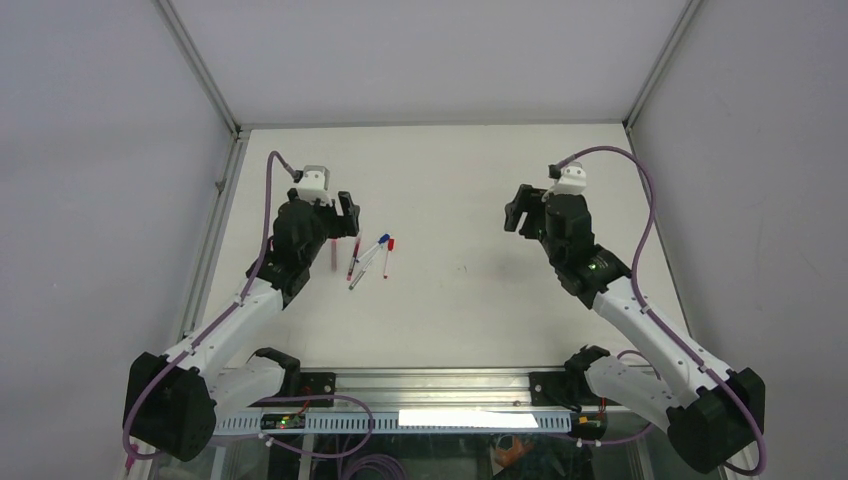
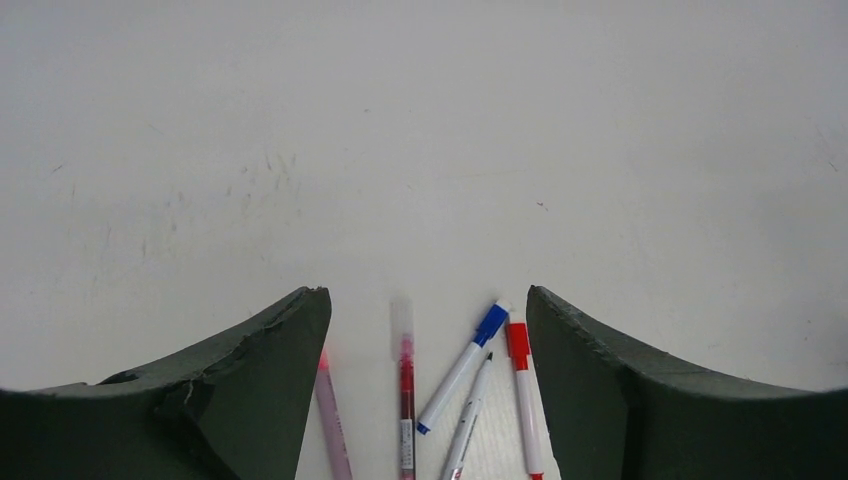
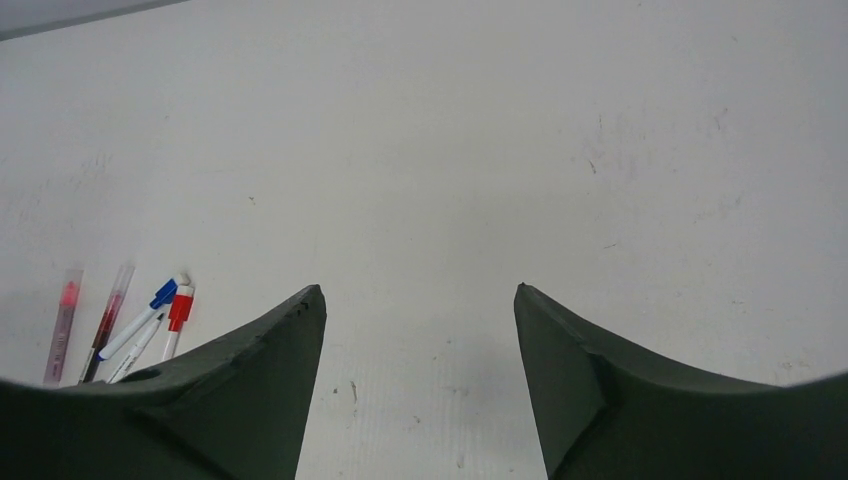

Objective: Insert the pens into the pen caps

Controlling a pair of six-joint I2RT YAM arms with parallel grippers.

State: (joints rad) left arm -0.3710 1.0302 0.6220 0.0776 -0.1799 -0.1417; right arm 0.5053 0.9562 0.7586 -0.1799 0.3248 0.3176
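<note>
Several pens lie side by side on the white table, under my left gripper point(image 2: 427, 292), which is open and empty above them. In the left wrist view they are a pale pink pen point(image 2: 333, 430), a dark red pen point(image 2: 407, 395) with a clear cap point(image 2: 402, 318), a white pen with a blue cap point(image 2: 490, 323), an uncapped white pen point(image 2: 470, 415) with a dark tip, and a white pen with a red cap point(image 2: 517, 340). I see no loose caps. My right gripper point(image 3: 419, 288) is open and empty over bare table, far right of the pens point(image 3: 140, 322).
In the top view the pens point(image 1: 368, 257) lie left of centre, just right of my left gripper point(image 1: 345, 215). My right gripper point(image 1: 515, 212) hovers right of centre. Metal frame rails point(image 1: 205, 250) border the table's left and right edges.
</note>
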